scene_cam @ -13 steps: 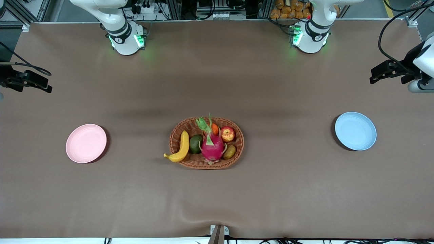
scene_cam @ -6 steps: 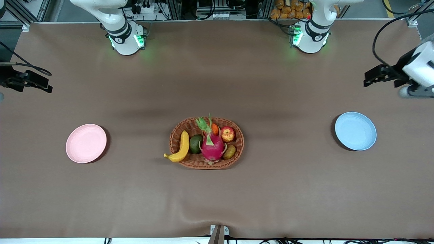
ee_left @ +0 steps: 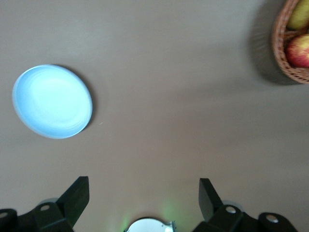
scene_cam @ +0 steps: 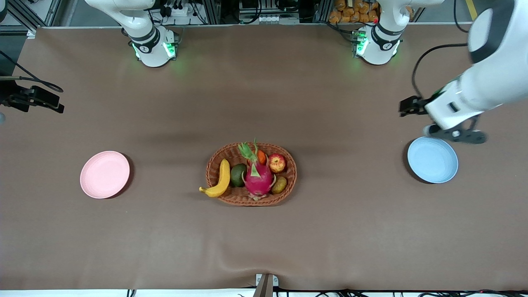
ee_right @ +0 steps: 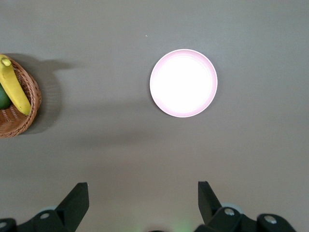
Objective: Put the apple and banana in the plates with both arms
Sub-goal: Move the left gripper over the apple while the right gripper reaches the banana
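The apple (scene_cam: 276, 162) and the banana (scene_cam: 222, 178) lie in the brown wicker basket (scene_cam: 251, 199) at the table's middle. The pink plate (scene_cam: 104, 174) sits toward the right arm's end and the blue plate (scene_cam: 432, 159) toward the left arm's end; both are bare. My left gripper (scene_cam: 453, 134) hangs open and empty over bare table beside the blue plate, on the side toward the bases. Its wrist view shows the gripper (ee_left: 143, 186), the blue plate (ee_left: 51, 101) and the apple (ee_left: 298, 50). My right gripper (scene_cam: 51, 105) is open and empty over the right arm's end of the table. Its wrist view shows the gripper (ee_right: 142, 191), the pink plate (ee_right: 183, 83) and the banana (ee_right: 14, 89).
The basket also holds a pink dragon fruit (scene_cam: 258, 177), a dark green fruit (scene_cam: 238, 175), a brownish kiwi-like fruit (scene_cam: 279, 185) and an orange carrot-like piece (scene_cam: 261, 156). The banana's tip hangs over the basket rim. Brown cloth covers the table.
My left arm has swung in from the table's end toward the middle, and its gripper now hangs over bare table short of the blue plate. The right arm and the fruit have not moved.
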Motion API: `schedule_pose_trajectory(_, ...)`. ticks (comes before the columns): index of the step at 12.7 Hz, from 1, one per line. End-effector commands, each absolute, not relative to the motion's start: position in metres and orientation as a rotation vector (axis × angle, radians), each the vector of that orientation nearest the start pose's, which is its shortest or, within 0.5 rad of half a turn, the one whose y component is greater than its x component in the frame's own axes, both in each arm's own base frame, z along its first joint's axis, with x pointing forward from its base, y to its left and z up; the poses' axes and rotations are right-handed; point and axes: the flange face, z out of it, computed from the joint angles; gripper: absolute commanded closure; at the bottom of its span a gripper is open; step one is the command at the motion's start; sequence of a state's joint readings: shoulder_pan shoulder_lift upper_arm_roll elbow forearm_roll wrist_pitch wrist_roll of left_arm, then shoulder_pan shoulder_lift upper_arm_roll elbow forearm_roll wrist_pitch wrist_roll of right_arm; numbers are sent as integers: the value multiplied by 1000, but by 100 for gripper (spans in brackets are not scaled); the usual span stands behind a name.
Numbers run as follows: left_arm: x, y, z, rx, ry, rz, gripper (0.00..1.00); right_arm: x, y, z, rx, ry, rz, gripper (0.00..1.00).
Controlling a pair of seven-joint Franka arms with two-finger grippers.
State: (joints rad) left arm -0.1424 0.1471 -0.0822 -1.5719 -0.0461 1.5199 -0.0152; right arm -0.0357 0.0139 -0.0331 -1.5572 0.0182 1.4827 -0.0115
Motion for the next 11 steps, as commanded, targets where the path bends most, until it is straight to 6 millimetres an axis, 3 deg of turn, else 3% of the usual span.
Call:
schedule_pose_trajectory(1,572,-160,507,-3209,474,292,0,546,-37,617,-3100,76,126,0)
schedule_pose_trajectory(5,573,-217,454,-3237,618,208,0,555,-34,595,-3093,68,180,0)
schedule_pose_trajectory(9,561,-298,402,-3199,808,133,0,577,-23,552,-3023,61,235,0)
schedule_pose_trajectory(11,564,-322,371,-3203,847,79,0,591,-9,531,-2995,41,237,0)
